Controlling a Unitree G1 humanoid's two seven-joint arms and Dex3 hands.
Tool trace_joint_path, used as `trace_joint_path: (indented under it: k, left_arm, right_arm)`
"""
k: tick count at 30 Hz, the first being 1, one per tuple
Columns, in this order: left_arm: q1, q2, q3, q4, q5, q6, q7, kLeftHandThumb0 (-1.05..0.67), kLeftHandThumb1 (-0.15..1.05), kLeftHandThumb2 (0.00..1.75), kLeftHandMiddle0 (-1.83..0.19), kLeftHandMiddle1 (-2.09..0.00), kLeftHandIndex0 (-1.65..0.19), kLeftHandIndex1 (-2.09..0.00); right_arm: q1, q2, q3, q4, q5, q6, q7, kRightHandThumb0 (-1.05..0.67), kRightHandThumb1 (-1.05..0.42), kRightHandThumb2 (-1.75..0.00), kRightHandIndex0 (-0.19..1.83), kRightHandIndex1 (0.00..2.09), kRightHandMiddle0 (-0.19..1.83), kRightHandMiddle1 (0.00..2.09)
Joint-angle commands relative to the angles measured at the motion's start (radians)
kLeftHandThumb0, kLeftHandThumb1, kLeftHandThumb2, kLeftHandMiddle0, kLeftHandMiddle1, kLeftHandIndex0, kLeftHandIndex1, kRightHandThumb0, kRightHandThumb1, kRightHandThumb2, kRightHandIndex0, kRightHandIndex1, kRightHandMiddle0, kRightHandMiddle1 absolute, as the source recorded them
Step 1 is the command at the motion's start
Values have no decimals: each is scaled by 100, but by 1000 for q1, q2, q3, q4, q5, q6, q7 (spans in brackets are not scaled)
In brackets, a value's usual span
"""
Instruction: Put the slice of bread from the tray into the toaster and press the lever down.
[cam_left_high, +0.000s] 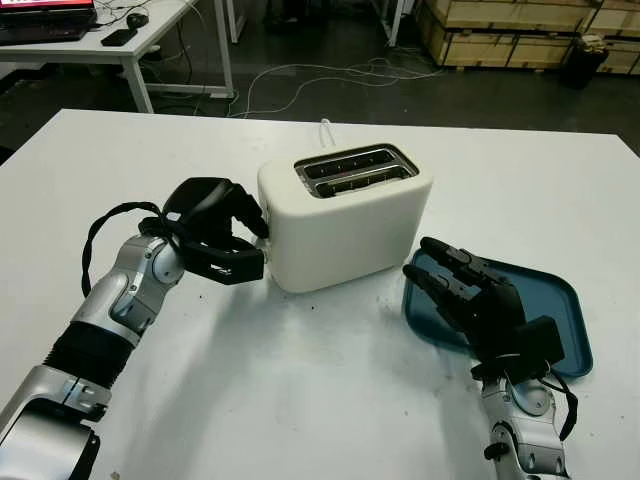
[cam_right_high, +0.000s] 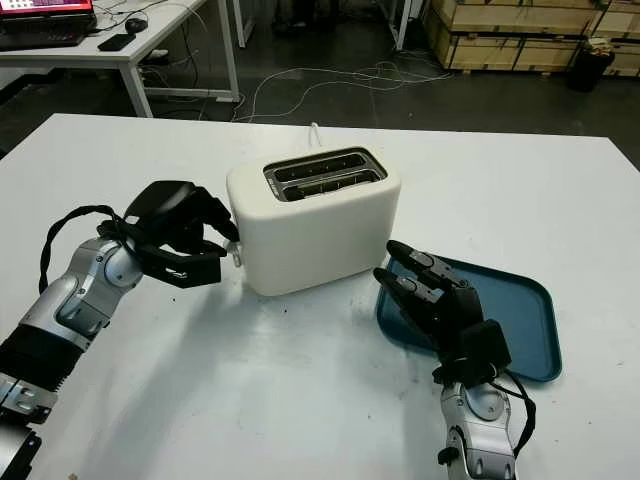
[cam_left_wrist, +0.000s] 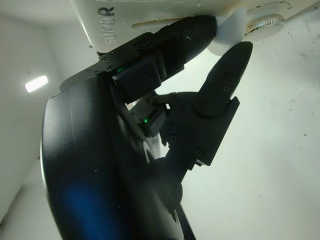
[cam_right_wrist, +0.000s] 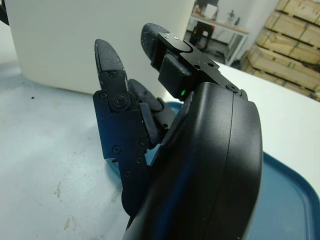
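At the toaster's (cam_left_high: 345, 215) end wall, the left hand (cam_left_high: 215, 240) has curled fingers on the lever (cam_left_wrist: 227, 37) (no bread visible in the slots); next, press down. Right hand (cam_left_high: 480, 300) hovers open over the tray (cam_left_high: 560, 310).

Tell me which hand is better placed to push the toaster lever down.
Left. The left hand is at the toaster end, its fingers touching the lever. The right hand, open, is over the tray.
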Motion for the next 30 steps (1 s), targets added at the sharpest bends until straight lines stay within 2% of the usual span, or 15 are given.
trace_joint_path:
  k: [1,4,6,12,20,26,30]
  left_arm:
    - [132,-212,-191,168,26,-12,-47,-31,80,0,-104,-93,-131,-1]
    - [158,-275,-246,285,55,-7,-10,-34,81,0,-106,-72,-130,0]
    - [179,-307,-266,302,50,7,-7,-34,81,0,-109,-67,-130,0]
    - [164,-305,-263,277,32,47,-34,-33,84,1,-107,-62,-126,-1]
    - [152,-294,-264,275,43,33,-13,-35,86,0,-105,-72,-129,-2]
    - [154,-286,-248,249,25,31,-14,-34,84,0,-106,-73,-129,-2]
    - [169,-262,-222,210,1,-29,38,-34,82,0,-111,-74,-132,-3]
  right_arm:
    - [-2,-1,-4,1,-10,3,-8,-41,-89,0,94,1,86,0]
    - [-5,-5,-8,3,-9,10,-10,-42,-89,0,94,0,86,0]
    - [-12,-9,-11,11,-8,9,-8,-42,-89,0,93,0,86,0]
    - [-29,-10,-11,27,-13,9,-9,-42,-89,0,92,0,86,0]
    - [-36,-5,-8,46,-11,-25,3,-42,-90,0,95,1,87,1]
    - [-38,-2,-7,42,-6,-4,-3,-44,-89,0,95,1,87,0]
    - [-39,0,-5,52,-9,-25,1,-41,-90,0,95,1,86,0]
